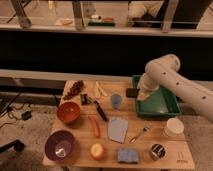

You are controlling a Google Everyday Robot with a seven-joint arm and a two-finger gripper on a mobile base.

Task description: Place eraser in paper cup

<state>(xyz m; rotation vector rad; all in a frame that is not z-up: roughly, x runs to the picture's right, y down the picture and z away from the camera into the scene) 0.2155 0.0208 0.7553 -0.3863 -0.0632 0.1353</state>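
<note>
The eraser (131, 92) is a small black block seen against the left rim of the green tray (160, 107). My gripper (142, 95) hangs over the tray's left end, at the tip of the white arm (165, 70) that comes in from the right. I cannot tell whether the gripper touches the eraser. The paper cup (173, 127), short and cream-white, stands upright near the table's right edge, in front of the tray and well apart from the gripper.
On the wooden table are grapes (75, 89), a banana (100, 90), a small blue-grey cup (116, 101), a black-handled tool (100, 110), an orange bowl (68, 112), a purple bowl (61, 145), an apple (97, 150), a blue sponge (128, 156) and a metal tin (158, 151).
</note>
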